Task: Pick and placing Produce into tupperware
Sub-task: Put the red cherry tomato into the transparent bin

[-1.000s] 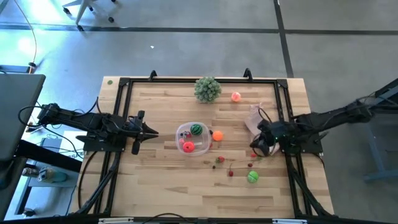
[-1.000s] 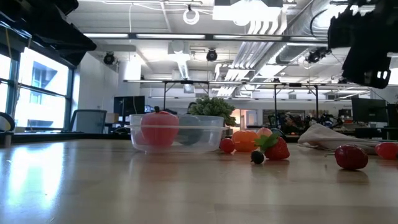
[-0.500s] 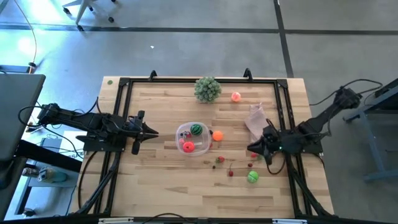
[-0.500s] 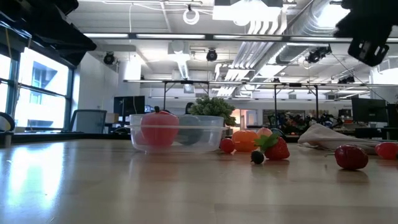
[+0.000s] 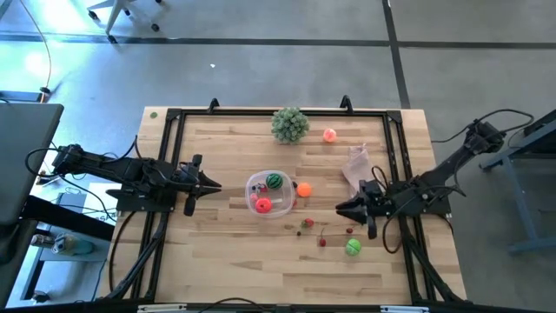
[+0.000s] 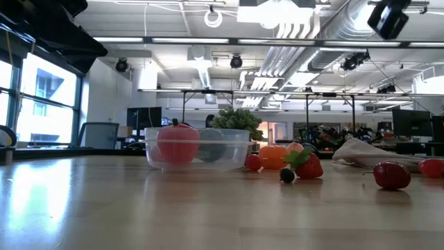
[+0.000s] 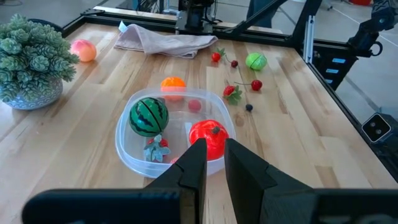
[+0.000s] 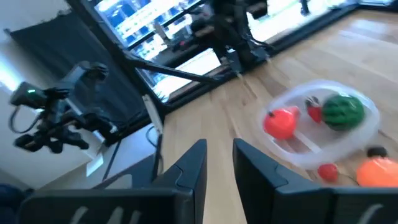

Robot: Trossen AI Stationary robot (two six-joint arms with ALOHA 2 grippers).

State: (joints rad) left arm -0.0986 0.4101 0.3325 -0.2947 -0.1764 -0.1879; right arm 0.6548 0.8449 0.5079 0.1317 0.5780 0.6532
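Produce (image 7: 148,116) inside tupperware (image 7: 127,155)

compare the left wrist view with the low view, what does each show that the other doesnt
Only the left wrist view shows the tupperware's contents from above, a striped green ball and berries beside the red fruit, plus the bright green ball. Only the low view shows the room's ceiling lights and pipes. Both show the tupperware, orange ball, bushy plant and cloth.

Open-plan lab: exposed ceiling ducts (image 6: 305,31), workbenches (image 6: 333,111)
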